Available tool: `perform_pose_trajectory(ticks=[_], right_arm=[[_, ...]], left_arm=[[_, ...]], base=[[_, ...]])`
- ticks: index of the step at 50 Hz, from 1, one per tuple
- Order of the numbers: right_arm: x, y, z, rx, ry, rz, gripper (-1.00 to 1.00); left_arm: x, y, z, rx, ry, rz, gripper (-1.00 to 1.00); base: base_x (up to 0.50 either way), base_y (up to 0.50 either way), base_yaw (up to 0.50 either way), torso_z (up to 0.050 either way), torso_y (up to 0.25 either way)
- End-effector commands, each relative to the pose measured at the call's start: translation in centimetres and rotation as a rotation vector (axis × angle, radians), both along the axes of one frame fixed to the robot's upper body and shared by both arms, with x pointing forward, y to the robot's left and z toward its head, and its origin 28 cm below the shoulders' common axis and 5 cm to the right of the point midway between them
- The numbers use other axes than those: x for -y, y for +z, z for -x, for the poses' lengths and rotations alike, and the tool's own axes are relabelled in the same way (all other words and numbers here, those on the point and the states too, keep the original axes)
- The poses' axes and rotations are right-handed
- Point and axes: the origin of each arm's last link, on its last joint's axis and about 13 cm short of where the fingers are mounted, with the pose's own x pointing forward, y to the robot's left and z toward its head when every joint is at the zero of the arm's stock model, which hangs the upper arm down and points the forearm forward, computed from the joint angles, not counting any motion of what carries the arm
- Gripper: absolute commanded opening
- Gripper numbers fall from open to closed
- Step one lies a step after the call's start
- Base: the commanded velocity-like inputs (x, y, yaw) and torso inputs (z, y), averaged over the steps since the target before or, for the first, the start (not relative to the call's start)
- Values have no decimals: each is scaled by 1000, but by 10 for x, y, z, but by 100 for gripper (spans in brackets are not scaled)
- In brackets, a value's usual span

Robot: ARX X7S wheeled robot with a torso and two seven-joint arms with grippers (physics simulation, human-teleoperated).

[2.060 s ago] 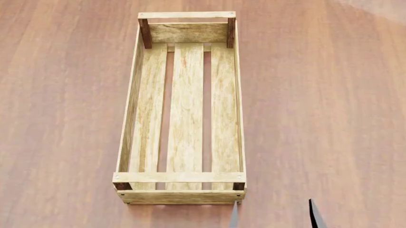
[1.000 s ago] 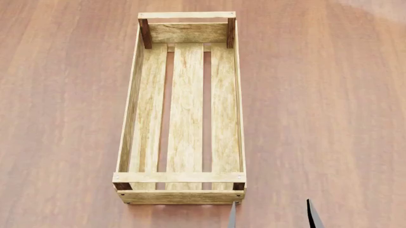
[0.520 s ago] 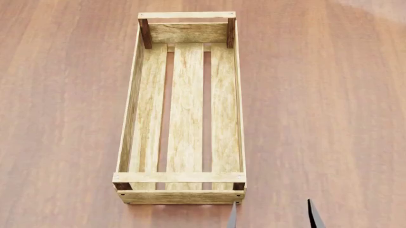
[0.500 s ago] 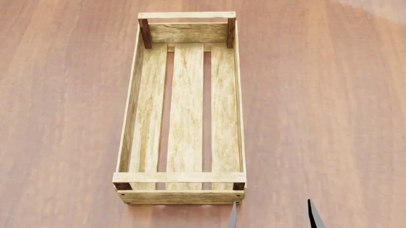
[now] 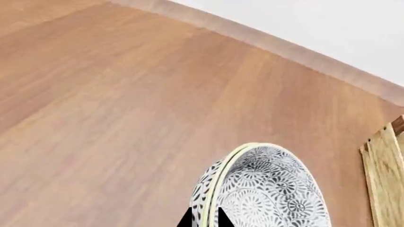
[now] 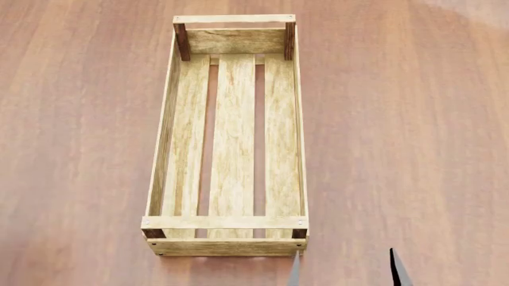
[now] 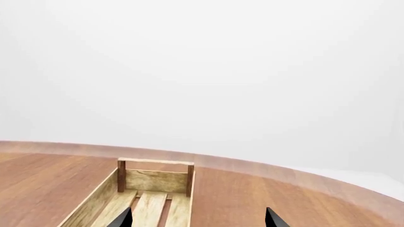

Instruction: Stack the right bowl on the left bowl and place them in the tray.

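Tray: the long light-wood tray (image 6: 233,143) lies lengthwise on the table (image 6: 413,137), running away from the robot, in the middle of the head view. Its three-slat bottom is bare, with two dark gaps between the slats. Dark posts stand at its corners, and low plank sides run along it.

Tray in the other views: the right wrist view shows its far end (image 7: 156,182) with two dark posts; the left wrist view catches only one light-wood corner (image 5: 385,179) at the picture's edge.

Bowls: two patterned bowls (image 5: 262,189) sit one inside the other in the left wrist view, with two rims visible side by side. The pattern is a grey and white floral print, and the rims are pale. They are near the tray's corner but outside it. They do not show in the head view.

Left gripper: the dark fingertips of the left gripper (image 5: 203,218) stand on either side of the bowls' rim, clamped on the bowls.

Right gripper: the right gripper (image 6: 344,269) shows as two dark tips at the head view's lower edge, just beside the tray's near right corner. The tips are spread well apart with nothing between them.

Writing: no brand, label or lettering can be read on the tray or the bowls.

Table: reddish-brown wood grain, with a rounded far edge in the right wrist view.
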Motion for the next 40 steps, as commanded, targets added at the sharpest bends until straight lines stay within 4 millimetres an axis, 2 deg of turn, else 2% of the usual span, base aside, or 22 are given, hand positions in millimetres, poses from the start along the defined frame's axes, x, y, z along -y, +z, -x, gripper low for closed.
perform_pose_trajectory(ticks=[1, 9, 13, 19, 29, 40], right_arm=[[0, 3, -1, 25, -3, 8, 100], [0, 3, -1, 26, -4, 7, 100], [0, 3, -1, 26, -3, 6, 100], [1, 4, -1, 26, -6, 5, 100], [1, 3, -2, 22, -3, -1, 100], [2, 4, -2, 16, 1, -19, 100]], left_arm=[[27, 54, -7, 158, -105, -98, -100], [49, 89, -12, 240, -176, -148, -100], [59, 98, -14, 263, -211, -153, -100], [73, 124, -9, 329, -264, -163, -100], [95, 147, -3, 383, -342, -185, -100], [141, 163, -3, 432, -505, -201, -100]], base=[[0, 0, 0, 0, 0], [0, 0, 0, 0, 1], [0, 0, 0, 0, 0], [0, 0, 0, 0, 2], [0, 0, 0, 1, 1], [0, 0, 0, 0, 1]])
